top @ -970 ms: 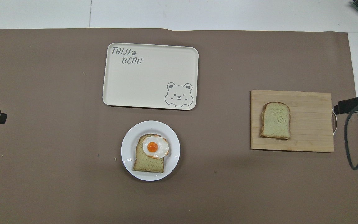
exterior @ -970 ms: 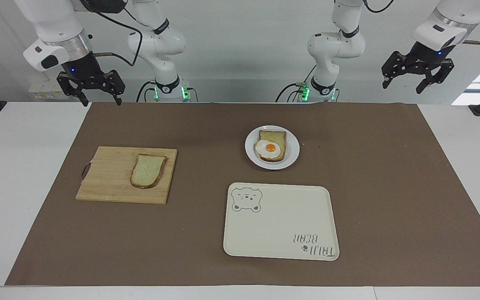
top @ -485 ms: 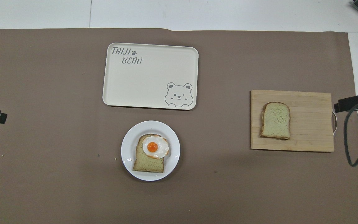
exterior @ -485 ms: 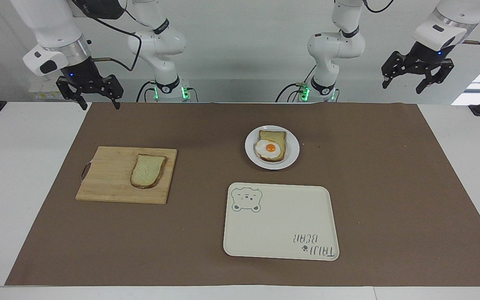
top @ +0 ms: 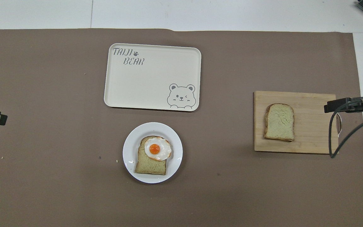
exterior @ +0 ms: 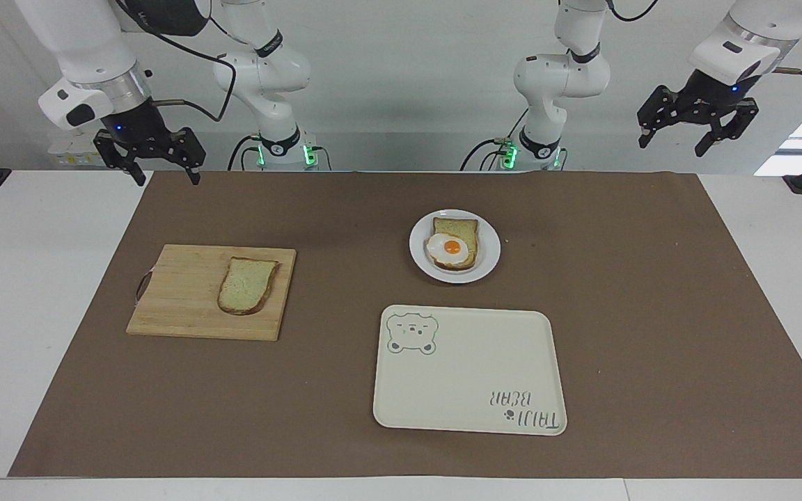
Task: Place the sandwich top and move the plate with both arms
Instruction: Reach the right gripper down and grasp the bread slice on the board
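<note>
Cream tray, printed "TAIJI BEAR" beside a bear face. Right gripper and left gripper: fingers apparently spread, holding nothing.

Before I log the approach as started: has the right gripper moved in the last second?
Yes. The right gripper, open and empty, has swung in over the cutting board's handle end, toward the bread slice.

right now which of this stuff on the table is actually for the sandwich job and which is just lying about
For the job:
- sandwich top, lying on the cutting board
- plate, carrying the bread slice with fried egg
- right gripper and left gripper, both open and raised

Lying about:
- bear tray
- brown mat
</note>
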You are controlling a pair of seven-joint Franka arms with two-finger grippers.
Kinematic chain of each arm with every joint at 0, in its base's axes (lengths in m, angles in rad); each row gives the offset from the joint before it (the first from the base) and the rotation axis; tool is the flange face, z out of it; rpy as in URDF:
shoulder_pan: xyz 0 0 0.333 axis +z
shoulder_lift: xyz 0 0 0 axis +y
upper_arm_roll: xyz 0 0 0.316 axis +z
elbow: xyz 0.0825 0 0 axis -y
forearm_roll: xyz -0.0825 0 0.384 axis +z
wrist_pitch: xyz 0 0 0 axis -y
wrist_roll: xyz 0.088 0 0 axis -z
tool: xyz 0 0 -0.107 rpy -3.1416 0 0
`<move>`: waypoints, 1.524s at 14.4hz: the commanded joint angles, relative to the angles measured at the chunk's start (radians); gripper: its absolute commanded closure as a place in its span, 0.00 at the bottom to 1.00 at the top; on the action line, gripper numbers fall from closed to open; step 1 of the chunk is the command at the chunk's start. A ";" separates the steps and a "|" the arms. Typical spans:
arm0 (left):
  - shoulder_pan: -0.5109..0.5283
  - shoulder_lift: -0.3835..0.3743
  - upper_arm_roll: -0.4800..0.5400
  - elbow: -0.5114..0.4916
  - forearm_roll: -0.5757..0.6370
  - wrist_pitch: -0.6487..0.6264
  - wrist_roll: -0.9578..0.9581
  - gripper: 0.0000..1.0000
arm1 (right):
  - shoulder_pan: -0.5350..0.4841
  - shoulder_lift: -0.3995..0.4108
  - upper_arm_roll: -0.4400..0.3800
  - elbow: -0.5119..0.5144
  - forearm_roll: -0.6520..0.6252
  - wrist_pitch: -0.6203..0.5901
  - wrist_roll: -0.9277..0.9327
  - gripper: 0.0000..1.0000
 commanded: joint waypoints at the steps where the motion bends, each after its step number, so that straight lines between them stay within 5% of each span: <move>1: -0.006 -0.025 0.004 -0.029 -0.009 0.005 -0.002 0.00 | -0.022 0.000 0.004 -0.090 0.057 0.110 -0.057 0.00; 13: -0.006 -0.026 0.002 -0.031 -0.008 0.003 -0.002 0.00 | -0.045 0.240 0.004 -0.172 0.226 0.411 -0.252 0.00; 22: -0.006 -0.026 0.002 -0.031 -0.008 0.009 -0.002 0.00 | -0.044 0.290 0.004 -0.259 0.347 0.497 -0.324 0.00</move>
